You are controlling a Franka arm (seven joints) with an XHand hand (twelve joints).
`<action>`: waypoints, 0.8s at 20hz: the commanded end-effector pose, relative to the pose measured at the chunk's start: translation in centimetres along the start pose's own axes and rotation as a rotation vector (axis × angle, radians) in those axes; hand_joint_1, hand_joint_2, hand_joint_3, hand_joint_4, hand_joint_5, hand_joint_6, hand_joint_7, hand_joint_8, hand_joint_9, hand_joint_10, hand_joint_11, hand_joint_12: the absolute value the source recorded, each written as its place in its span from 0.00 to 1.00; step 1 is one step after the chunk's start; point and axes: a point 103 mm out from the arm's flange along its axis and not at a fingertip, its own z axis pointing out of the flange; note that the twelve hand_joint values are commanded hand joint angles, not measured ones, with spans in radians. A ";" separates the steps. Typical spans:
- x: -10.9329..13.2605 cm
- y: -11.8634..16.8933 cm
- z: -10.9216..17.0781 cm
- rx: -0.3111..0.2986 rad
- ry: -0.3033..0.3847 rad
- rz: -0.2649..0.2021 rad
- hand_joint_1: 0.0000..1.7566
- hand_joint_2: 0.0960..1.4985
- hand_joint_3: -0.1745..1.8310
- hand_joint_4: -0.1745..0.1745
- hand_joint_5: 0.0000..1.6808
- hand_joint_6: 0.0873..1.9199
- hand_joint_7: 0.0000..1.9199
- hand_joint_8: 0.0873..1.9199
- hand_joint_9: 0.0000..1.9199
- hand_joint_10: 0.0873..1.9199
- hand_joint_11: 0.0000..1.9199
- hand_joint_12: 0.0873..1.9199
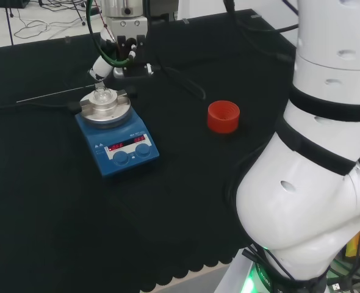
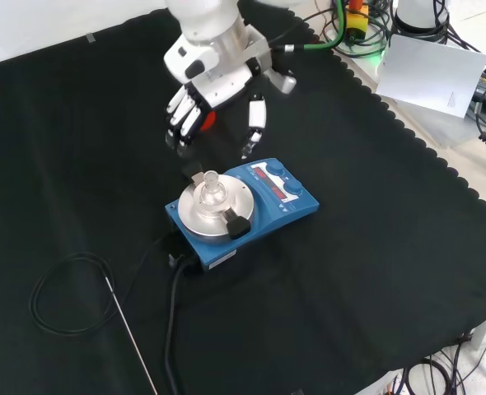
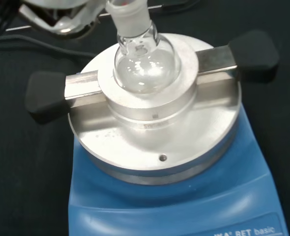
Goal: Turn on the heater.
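Looking over the bench in the front view, we are seeing the hand point(image 2: 195, 111) hanging in the air above the black cloth point(image 2: 375, 271), just behind the blue heater point(image 2: 251, 206); its fingers point(image 2: 254, 123) are pointing downward, spread and relaxed, and they are holding nothing, so we are calling the hand open; it is not touching the heater.

The heater is standing near the middle of the cloth; in the head view it is lying left of centre point(image 1: 119, 143), with its red display and two blue knobs point(image 1: 131, 156) facing the camera; on its round metal plate point(image 2: 210, 210) a metal block with two black-tipped handles is sitting, and a small round-bottom glass flask point(image 3: 145, 64) is resting upright in the hollow of this block; we are not able to tell whether the flask is holding any liquid.

A red ribbed ring point(image 1: 223, 116) is standing on the cloth, well apart from the heater and to its right in the head view; a black cable point(image 2: 70, 288) is leaving the heater and making a loop on the cloth, and a thin metal rod point(image 2: 132, 337) is lying beside this loop in the front view.
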 end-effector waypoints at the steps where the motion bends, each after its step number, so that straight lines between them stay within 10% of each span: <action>1: -2.0 -4.2 -0.9 -0.038 0.021 0.022 0.43 0.38 0.33 0.37 0.26 0.14 0.12 0.34 0.26 0.33 0.17 0.70; 16: 1.8 -12.1 3.1 0.037 -0.064 0.033 0.49 0.40 0.37 0.36 0.28 0.10 0.35 0.36 0.45 0.29 0.24 0.67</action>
